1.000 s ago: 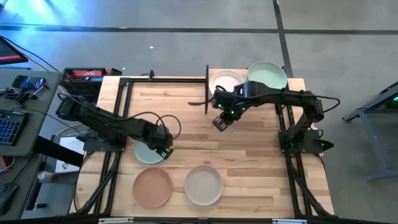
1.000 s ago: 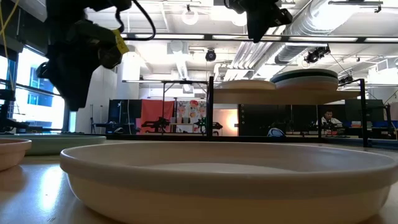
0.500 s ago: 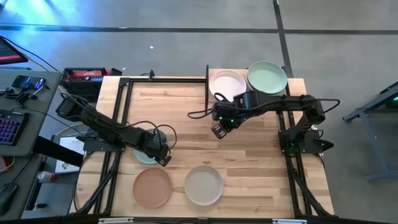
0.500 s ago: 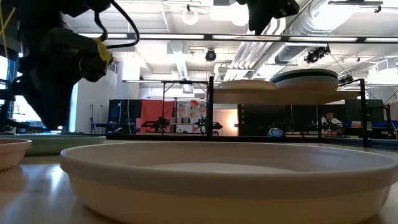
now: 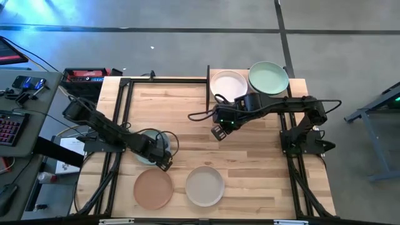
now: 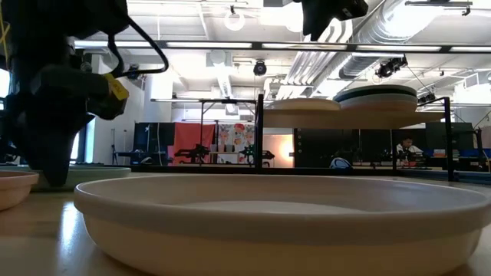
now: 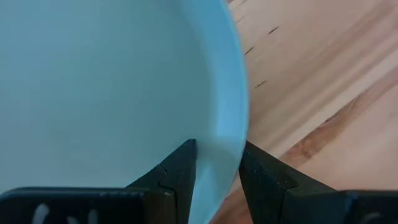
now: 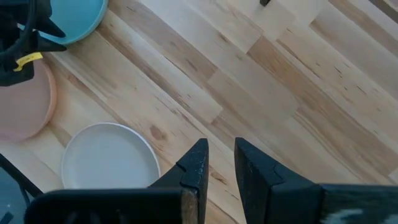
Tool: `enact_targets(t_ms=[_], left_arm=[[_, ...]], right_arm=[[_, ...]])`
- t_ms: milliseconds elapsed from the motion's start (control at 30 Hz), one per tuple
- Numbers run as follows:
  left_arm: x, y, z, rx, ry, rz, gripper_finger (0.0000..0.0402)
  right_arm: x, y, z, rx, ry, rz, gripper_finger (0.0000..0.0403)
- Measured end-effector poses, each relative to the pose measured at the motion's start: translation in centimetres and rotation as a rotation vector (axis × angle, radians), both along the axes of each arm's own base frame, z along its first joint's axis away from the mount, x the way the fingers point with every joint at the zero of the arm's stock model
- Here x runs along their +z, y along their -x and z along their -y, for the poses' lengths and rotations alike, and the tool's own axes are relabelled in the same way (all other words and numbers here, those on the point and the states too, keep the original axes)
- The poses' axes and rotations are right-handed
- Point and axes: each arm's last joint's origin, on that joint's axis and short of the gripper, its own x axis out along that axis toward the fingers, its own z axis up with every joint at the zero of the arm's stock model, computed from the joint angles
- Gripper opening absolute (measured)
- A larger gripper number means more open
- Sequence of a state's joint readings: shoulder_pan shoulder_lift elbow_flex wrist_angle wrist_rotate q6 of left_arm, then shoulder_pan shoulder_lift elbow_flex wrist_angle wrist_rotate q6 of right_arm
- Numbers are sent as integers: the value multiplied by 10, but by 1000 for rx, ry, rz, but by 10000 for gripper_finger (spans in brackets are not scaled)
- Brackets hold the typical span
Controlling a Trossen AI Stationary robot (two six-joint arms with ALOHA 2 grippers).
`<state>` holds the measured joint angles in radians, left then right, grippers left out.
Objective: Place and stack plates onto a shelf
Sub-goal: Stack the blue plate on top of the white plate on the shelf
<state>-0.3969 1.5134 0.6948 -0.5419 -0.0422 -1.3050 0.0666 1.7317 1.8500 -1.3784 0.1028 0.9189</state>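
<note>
Left wrist view shows my left end effector (image 7: 214, 177) with a narrow gap, one finger on each side of the blue-green plate's (image 7: 112, 87) rim on the tabletop (image 7: 323, 93), so I should squeeze firmly before lifting it flat.

plate under left gripper (image 5: 145, 152): pale blue-green, matte, plain
plate at front left (image 5: 153, 189): peach, plain
plate at front centre (image 5: 204, 185): beige-white, plain
plate on shelf, left (image 5: 227, 84): white with a faint pink cast
plate on shelf, right (image 5: 269, 77): mint green
shelf (image 5: 299, 84): light wood board, black posts
tabletop (image 5: 250, 156): pale planks, brown grain streaks
arms (image 5: 284, 105): dark, near black
tag on left arm (image 6: 117, 88): yellow
</note>
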Motion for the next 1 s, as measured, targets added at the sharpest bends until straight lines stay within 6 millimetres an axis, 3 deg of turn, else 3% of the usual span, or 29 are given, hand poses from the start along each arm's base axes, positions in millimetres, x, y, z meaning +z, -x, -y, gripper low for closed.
enact_targets(t_ms=[200,467,600,1000], left_arm=[[-1,0,0,-38,-11,0,98],[9,-6,2,-247,-46,32,16],[17,-12,5,-339,-61,62,8],[71,-33,-1,-759,-300,23,1]], right_arm=[[0,0,0,1,1,0,55],[0,-1,1,0,1,7,55],[0,-1,4,-9,0,7,55],[3,-9,36,-4,38,82,55]])
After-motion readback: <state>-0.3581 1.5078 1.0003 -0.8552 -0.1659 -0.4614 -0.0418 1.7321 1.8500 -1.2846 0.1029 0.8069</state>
